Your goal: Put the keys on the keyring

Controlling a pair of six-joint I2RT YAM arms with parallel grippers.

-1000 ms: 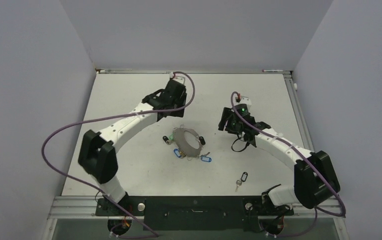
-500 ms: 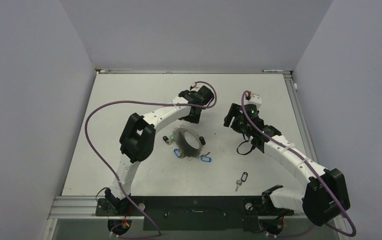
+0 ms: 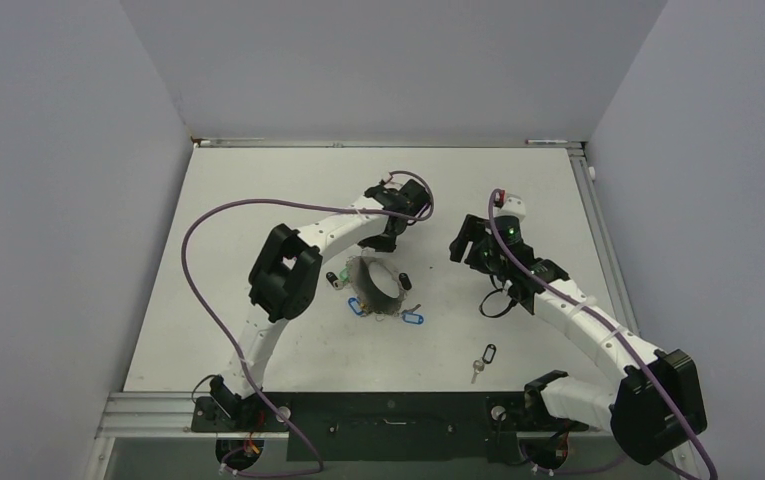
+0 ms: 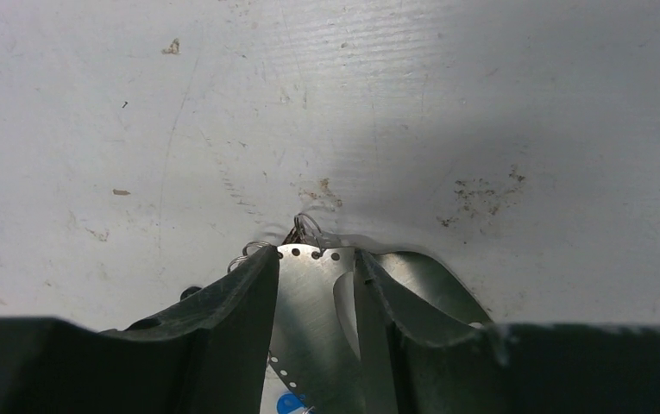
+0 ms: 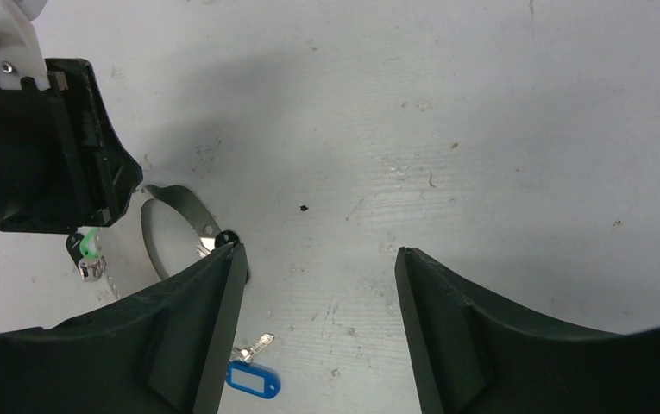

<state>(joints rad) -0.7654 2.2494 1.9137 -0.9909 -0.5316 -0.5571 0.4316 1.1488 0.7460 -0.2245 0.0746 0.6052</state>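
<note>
White table, grey walls around.
- Nearest bases: black-tagged key, alone, well apart from rest.
- Further: blue-tagged keys just beside keyring; threaded or merely touching, cannot tell. Green-tagged key beside it too.
- Left hand straddles keyring's far edge, fingers either side of metal band; clamped or not, cannot tell.
- Right hand open, empty, hovers near.
- Risks: thin band slips or springs from off-centre pinch; lifted ring drags and scatters keys; two hands close together may clash.
</note>
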